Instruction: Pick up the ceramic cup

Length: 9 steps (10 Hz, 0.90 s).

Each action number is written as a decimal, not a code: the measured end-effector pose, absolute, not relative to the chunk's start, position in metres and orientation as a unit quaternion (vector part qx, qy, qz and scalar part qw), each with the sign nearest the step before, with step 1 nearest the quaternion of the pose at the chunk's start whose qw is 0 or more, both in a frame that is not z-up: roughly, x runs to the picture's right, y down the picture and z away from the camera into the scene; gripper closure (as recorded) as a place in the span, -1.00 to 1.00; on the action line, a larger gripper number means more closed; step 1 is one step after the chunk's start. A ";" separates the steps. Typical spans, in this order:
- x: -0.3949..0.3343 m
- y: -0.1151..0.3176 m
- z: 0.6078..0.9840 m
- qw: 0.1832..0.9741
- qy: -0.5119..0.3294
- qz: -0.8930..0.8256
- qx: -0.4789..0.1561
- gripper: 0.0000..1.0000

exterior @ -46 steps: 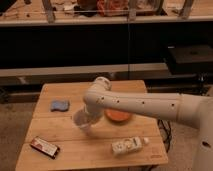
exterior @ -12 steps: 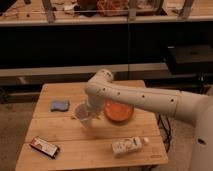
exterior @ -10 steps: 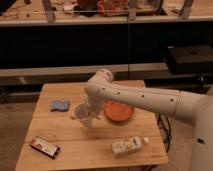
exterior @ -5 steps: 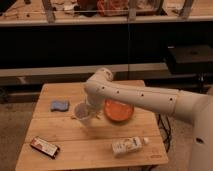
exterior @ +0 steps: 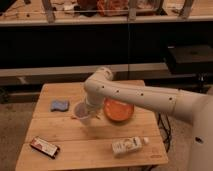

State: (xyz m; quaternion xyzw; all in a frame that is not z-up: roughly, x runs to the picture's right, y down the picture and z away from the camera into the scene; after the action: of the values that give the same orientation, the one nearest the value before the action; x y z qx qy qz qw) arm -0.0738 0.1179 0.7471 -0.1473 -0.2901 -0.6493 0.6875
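The ceramic cup (exterior: 81, 112) is a small pale round cup with a wide rim. It sits at the middle of the wooden table (exterior: 85, 145), slightly tilted and just above the surface. My gripper (exterior: 90, 111) reaches down from the white arm and is shut on the cup's right side. The arm's wrist hides most of the gripper.
A wide orange bowl (exterior: 118, 110) sits right beside the cup, under the arm. A blue sponge (exterior: 59, 105) lies at the left. A white carton (exterior: 127, 146) lies near the front right edge and a dark packet (exterior: 44, 147) at the front left. Dark shelving stands behind.
Since the earliest frame the arm's elbow has risen and the cup has come slightly up and to the right with the gripper. Over the last second almost nothing has moved.
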 end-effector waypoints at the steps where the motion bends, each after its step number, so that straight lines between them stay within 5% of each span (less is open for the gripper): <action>1: -0.074 0.117 0.747 0.688 -0.290 -0.649 -0.147 1.00; 9: -0.075 0.113 0.748 0.685 -0.291 -0.651 -0.146 1.00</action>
State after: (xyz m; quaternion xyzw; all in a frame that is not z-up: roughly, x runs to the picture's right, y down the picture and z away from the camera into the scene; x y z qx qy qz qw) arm -0.0751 0.1126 0.7479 -0.1464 -0.2912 -0.6511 0.6855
